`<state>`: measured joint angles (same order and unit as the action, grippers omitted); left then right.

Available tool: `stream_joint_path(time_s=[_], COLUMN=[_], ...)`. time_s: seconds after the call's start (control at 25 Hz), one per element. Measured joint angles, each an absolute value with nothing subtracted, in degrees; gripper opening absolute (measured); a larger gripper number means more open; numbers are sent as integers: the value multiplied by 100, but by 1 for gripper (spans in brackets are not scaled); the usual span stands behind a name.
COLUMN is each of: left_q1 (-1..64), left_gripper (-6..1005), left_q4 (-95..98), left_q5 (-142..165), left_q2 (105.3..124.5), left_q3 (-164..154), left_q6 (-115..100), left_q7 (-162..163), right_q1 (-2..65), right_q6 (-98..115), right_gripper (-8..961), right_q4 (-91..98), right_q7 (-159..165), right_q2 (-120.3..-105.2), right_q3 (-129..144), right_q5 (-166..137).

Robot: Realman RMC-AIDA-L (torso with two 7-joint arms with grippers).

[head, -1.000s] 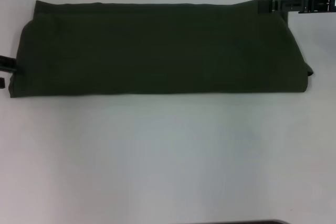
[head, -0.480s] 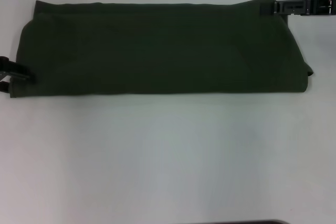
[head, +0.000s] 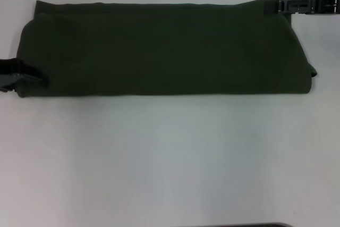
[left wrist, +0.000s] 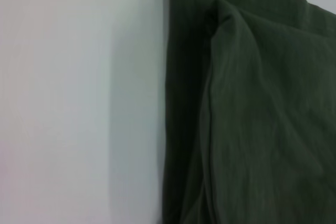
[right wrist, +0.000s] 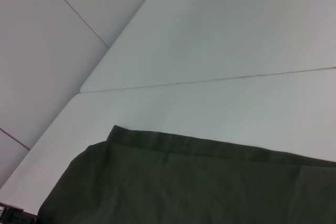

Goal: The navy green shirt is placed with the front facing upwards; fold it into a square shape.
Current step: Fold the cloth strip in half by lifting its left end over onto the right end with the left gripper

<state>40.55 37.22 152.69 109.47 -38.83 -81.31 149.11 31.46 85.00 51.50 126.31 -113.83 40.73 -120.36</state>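
The navy green shirt lies folded into one long dark band across the far half of the white table, plain side up, with no lettering showing. My left gripper comes in from the left edge and sits over the band's near left corner, its two fingers apart. The left wrist view shows that end of the shirt with layered folds beside bare table. My right gripper sits at the band's far right corner, just touching its edge. The right wrist view looks along the shirt's far hem.
Bare white table top fills the whole near half in front of the shirt. A dark strip shows at the near edge. Table seams run behind the shirt in the right wrist view.
My left gripper has slid rightward from the frame's edge onto the shirt's near left corner. The right gripper has drawn back a little to the right. The shirt's near left corner has shifted a little inward.
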Motion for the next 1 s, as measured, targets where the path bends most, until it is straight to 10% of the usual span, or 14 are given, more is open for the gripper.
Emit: stream_joint_path(time_s=[0.2, 0.64, 0.72, 1.0], left_q1=[4045, 4065, 4066, 4086], left_gripper=[747, 281, 55, 20], left_q4=[3761, 3914, 3946, 3972], left_q5=[15299, 15253, 15252, 15249], left_q2=[10960, 10965, 10973, 10989], left_q3=[-3976, -3937, -3934, -3935], left_q6=[-8169, -8427, -8428, -8439], left_q7=[14913, 14720, 14732, 14739], right_q1=[3099, 3062, 3099, 3125], right_q6=[8596, 9225, 9328, 9372], right_gripper=[944, 942, 943, 943], right_q4=[5156, 5188, 5169, 5130], right_q7=[12884, 13627, 13684, 13689], right_q2=[-11267, -10884, -10894, -10960], right_q3=[4084, 4069, 4083, 4052], right_q5=[-12208, -13478, -13759, -13905])
